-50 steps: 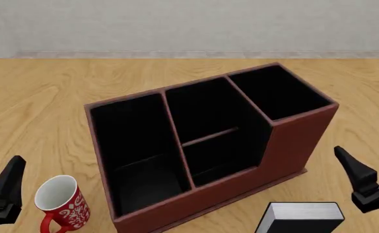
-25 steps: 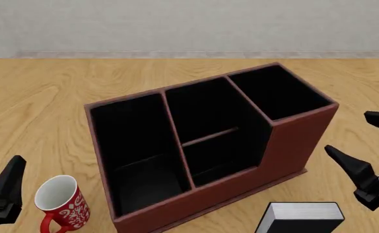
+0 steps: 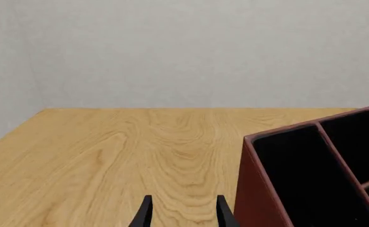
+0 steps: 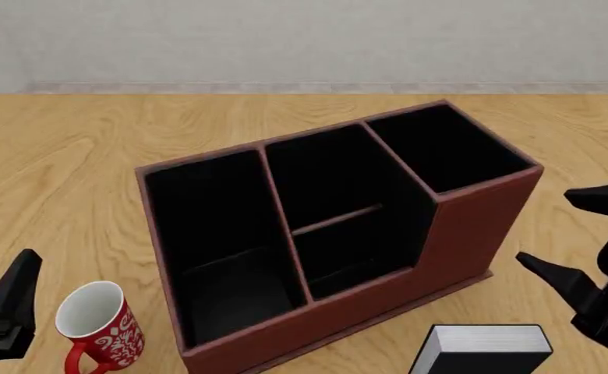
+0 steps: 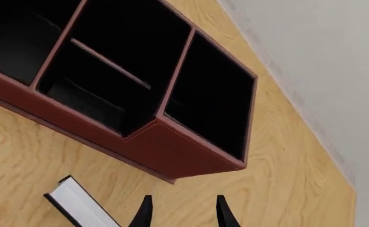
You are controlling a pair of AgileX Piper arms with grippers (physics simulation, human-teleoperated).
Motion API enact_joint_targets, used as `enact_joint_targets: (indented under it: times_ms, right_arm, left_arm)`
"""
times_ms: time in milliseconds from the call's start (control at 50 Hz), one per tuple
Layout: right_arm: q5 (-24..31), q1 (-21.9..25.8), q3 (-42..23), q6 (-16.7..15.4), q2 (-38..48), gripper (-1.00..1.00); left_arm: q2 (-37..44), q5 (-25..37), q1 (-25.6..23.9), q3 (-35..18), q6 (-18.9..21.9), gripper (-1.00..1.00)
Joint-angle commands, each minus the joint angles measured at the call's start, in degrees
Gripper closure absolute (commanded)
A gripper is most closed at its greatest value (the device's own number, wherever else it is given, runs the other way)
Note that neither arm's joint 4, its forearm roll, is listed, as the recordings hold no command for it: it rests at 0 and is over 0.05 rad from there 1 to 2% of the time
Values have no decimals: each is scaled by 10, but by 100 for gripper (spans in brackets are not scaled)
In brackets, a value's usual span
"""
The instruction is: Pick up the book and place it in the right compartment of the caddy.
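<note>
The black book (image 4: 481,348) with its white page block lies on the table at the front, just before the caddy's right front corner; it also shows in the right wrist view (image 5: 77,204). The red-brown caddy (image 4: 471,234) stands mid-table, and its right compartment (image 4: 444,148) holds nothing. My right gripper (image 4: 543,227) is open and empty, hovering to the right of the caddy, above and right of the book. In the right wrist view the right gripper (image 5: 183,203) looks at the caddy (image 5: 171,153) and its right compartment (image 5: 213,104). My left gripper (image 4: 13,296) is open and empty at the front left.
A red-and-white patterned mug (image 4: 96,323) stands upright at the front left, between my left gripper and the caddy. In the left wrist view, the left gripper (image 3: 183,210) faces bare wood with the caddy's left wall (image 3: 254,189) beside it. A grey wall bounds the table's far edge.
My right gripper has turned and shifted a little left toward the caddy, and its far finger has come into view. The left arm, book, mug and caddy have not moved.
</note>
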Motion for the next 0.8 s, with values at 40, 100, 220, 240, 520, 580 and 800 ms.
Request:
enact_joint_targets:
  times_ms: [40, 100, 220, 240, 520, 580, 800]
  right_arm:
    - [36, 9, -15, -13, 25, -100]
    - [37, 12, -16, -11, 29, -100]
    - [44, 8, -21, -11, 34, -100]
    - [48, 9, -24, -10, 34, -100]
    - [74, 23, -12, -17, 54, -100]
    - [79, 24, -13, -18, 55, -100]
    - [107, 64, -12, -4, 63, -100]
  left_arm:
    - [0, 1, 0, -1, 0, -100]
    - [0, 0, 0, 0, 0, -100]
    - [-2, 2, 0, 0, 0, -100]
    - [-2, 2, 0, 0, 0, -100]
    - [-1, 1, 0, 1, 0, -100]
    - [-1, 1, 0, 0, 0, -100]
    - [-1, 1, 0, 0, 0, -100]
